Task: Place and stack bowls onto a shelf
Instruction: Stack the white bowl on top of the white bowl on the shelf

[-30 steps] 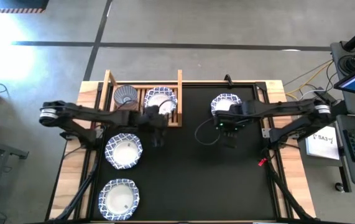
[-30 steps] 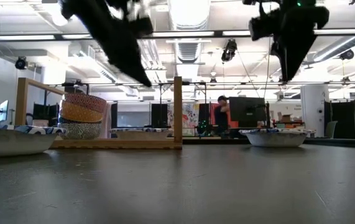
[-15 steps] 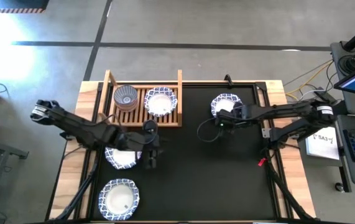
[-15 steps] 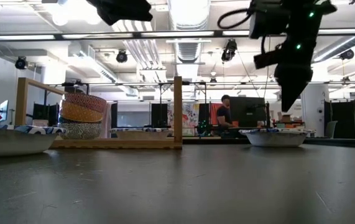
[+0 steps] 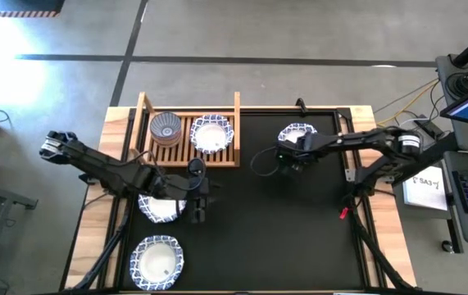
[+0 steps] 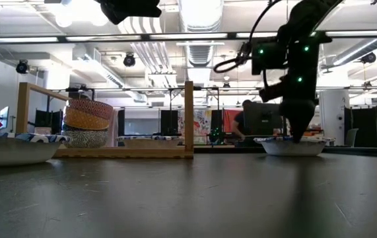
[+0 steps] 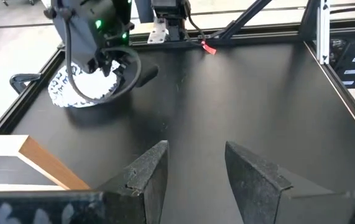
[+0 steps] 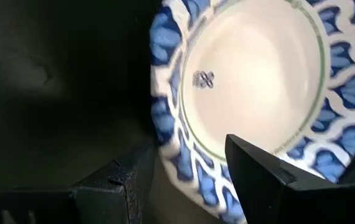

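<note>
One white bowl with a blue rim (image 5: 297, 135) sits alone on the right part of the black counter (image 5: 299, 238), close to the counter's far edge. The right gripper (image 5: 287, 161) is low at this bowl's rim. Its fingers (image 8: 264, 177) are apart, one inside the bowl and one outside, so the rim is between them, but they are not squeezing it.

On the left, the wooden shelf (image 5: 189, 156) stands at the far edge. It holds a stack of small bowls (image 6: 86, 123) with a grey-blue patterned one on top, and one white bowl (image 5: 211, 133) just beside the stack. That bowl fills the space up to the shelf's right side rail.

Two more white bowls lie near the counter's left edge, one (image 5: 160, 206) partly hidden under the left arm and one (image 5: 156, 260) nearer the front edge.

The left gripper (image 5: 198, 206) hangs high above the counter, beside the hidden bowl, with its fingers (image 7: 147, 174) apart and holding nothing.

The middle and the front right of the counter are bare and open.
</note>
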Tool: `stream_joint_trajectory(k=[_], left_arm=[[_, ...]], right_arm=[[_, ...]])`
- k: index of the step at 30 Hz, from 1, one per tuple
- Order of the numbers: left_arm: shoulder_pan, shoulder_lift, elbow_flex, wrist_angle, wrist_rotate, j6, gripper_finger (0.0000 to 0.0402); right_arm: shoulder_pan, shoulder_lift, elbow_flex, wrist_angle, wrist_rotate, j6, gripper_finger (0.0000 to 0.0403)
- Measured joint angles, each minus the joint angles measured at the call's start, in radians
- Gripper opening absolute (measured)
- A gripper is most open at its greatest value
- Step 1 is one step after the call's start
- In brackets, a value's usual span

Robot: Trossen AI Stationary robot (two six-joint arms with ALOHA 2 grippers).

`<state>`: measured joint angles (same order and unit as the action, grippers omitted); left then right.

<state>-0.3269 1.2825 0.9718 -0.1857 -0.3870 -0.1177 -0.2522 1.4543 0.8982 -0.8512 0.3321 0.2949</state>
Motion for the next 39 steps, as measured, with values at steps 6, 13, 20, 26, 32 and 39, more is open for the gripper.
stream_joint_trajectory(k=[6, 13, 20, 26, 32, 39], left_arm=[[0.000, 0.002, 0.000, -0.001, 0.000, 0.000, 0.0142], [0.000, 0.002, 0.000, 0.000, 0.000, -0.001, 0.0142], [0.000, 0.002, 0.000, -0.001, 0.000, -0.001, 0.0142], [0.000, 0.003, 0.000, -0.046, 0.004, 0.003, 0.0142], [0.000, 0.026, -0.012, -0.042, 0.027, 0.052, 0.0142], [-0.001, 0.134, -0.014, 0.084, 0.155, 0.222, 0.0142]], right_arm=[[-0.007, 0.055, 0.000, 0.047, 0.000, -0.038, 0.0182], [-0.021, 0.110, 0.000, 0.053, 0.000, -0.068, 0.0126], [-0.028, 0.118, 0.000, 0.040, -0.043, -0.096, 0.0017], [-0.013, 0.051, 0.000, 0.012, -0.246, -0.109, 0.0010], [0.061, -0.069, 0.017, 0.032, -0.563, -0.125, 0.0009], [0.183, -0.166, 0.081, 0.104, -0.761, -0.128, 0.0009]])
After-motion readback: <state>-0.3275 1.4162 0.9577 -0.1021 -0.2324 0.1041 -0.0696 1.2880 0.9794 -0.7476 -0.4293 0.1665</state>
